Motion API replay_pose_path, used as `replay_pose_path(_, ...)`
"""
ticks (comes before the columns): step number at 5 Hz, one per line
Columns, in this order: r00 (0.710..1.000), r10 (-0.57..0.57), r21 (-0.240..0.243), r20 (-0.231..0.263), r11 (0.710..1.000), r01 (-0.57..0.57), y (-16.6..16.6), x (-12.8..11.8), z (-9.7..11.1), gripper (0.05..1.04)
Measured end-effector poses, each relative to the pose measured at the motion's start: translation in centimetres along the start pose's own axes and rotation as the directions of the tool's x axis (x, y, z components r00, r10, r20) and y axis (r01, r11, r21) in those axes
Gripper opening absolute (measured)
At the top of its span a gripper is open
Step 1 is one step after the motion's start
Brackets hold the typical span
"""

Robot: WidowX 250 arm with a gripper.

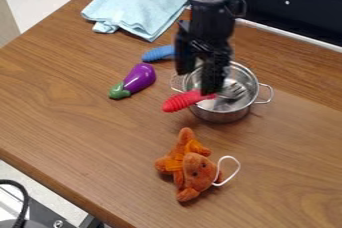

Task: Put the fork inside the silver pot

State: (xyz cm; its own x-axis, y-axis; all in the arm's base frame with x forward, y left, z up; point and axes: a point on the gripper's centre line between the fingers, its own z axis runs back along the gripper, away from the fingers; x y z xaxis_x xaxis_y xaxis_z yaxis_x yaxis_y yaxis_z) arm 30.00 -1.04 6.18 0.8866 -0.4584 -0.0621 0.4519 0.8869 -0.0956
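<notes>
the fork [179, 102] lies partly in the silver pot [217, 115], its metal tines inside the bowl and its red handle sticking out over the near left of the rim. that slant makes sense if the rim is carrying the neck while the head leans inward, though the black gripper [198, 82] hides part of the crossing. the jaws look open, one standing apart from the other with a gap between; the nearer one comes down beside the neck of the fork and may be touching it. held low over the pot like this, they seem placed for letting the fork go, so i'd judge the task nearly done. the next move would be to lift straight up, since a sideways brush could tip the handle-heavy fork out onto the wooden surface [73, 97]. the pot sits upright, its wire handles out to the sides. a purple toy eggplant [139, 78] and a blue-handled utensil [158, 53] lie to its left, a folded light blue cloth [137, 7] beyond them, and an orange plush toy [194, 167] in front, all outside the pot.
</notes>
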Motion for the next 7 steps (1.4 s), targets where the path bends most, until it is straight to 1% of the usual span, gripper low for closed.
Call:
replay_pose_path(1, 0.995, -0.019, 0.011, 0.101, 1.000, 0.018, 1.2, -2.8, 0.5, 1.001)
replay_pose_path(2, 0.980, 0.059, 0.040, 0.189, 0.997, -0.068, 3.6, -5.3, 1.0, 1.001)
replay_pose_path(3, 0.974, 0.043, 0.000, 0.221, 0.999, -0.044, 4.3, -6.9, 1.9, 1.001)
replay_pose_path(4, 0.979, 0.032, 0.016, 0.203, 0.999, -0.036, 2.9, -7.0, 2.2, 1.001)
replay_pose_path(5, 0.981, 0.031, 0.044, 0.193, 0.998, -0.040, 0.7, -5.0, 2.1, 1.001)
replay_pose_path(6, 0.976, 0.033, 0.058, 0.217, 0.997, -0.047, -2.0, -2.0, 1.7, 1.001)
replay_pose_path(7, 0.967, 0.020, 0.062, 0.252, 0.997, -0.037, -4.8, 0.6, 0.9, 1.001)
